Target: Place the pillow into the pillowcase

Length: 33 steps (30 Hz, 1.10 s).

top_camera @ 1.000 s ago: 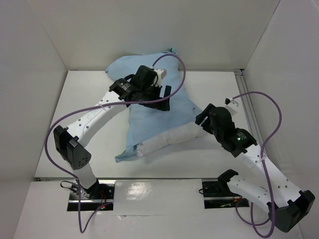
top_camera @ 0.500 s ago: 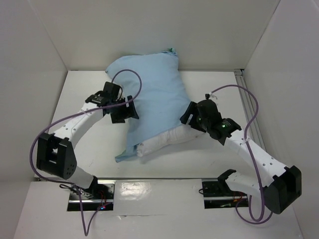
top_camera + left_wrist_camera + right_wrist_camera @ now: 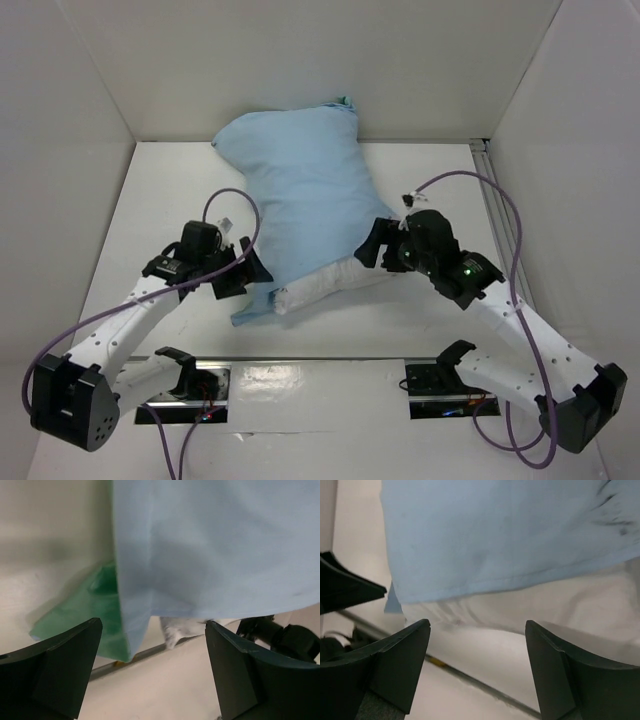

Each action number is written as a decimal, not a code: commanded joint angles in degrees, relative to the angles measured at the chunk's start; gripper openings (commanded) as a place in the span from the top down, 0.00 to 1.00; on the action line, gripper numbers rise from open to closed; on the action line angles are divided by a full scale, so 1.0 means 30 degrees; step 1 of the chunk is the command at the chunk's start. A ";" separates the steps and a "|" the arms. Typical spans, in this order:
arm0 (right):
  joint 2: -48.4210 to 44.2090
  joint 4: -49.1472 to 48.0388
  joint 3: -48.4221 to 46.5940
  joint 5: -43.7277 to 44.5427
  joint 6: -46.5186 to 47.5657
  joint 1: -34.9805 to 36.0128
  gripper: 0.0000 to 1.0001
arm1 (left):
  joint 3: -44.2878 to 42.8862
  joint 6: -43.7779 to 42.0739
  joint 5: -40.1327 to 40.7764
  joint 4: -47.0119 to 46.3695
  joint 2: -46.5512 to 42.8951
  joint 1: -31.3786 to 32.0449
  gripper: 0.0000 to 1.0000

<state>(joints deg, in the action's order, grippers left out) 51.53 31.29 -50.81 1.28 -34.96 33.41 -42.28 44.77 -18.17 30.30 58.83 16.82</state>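
Observation:
The light blue pillowcase lies plump on the table with the white pillow sticking out of its near open end. My left gripper is open and empty beside the case's near left corner. In the left wrist view the blue cloth hangs ahead, its green inner face shows at the corner, and a bit of pillow peeks out. My right gripper is open and empty by the case's right edge. The right wrist view shows the blue hem over the white pillow.
White walls enclose the table on the left, back and right. A metal rail runs along the near edge, with the arm bases in front of it.
My left gripper has come off the top of the pillowcase and swung down to the near left corner. My right gripper has shifted slightly left toward the case's edge.

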 commanded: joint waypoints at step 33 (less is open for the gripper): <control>0.8697 -0.8468 -0.2310 1.1406 -0.3176 0.6884 1.00 | 0.1384 0.0747 -0.7086 -0.1518 -0.5662 0.0487 1.00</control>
<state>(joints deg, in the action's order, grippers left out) 82.39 7.73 -52.36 22.09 -46.76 56.93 -33.19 47.92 -29.61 25.21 44.25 18.06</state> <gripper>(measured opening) 0.013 0.030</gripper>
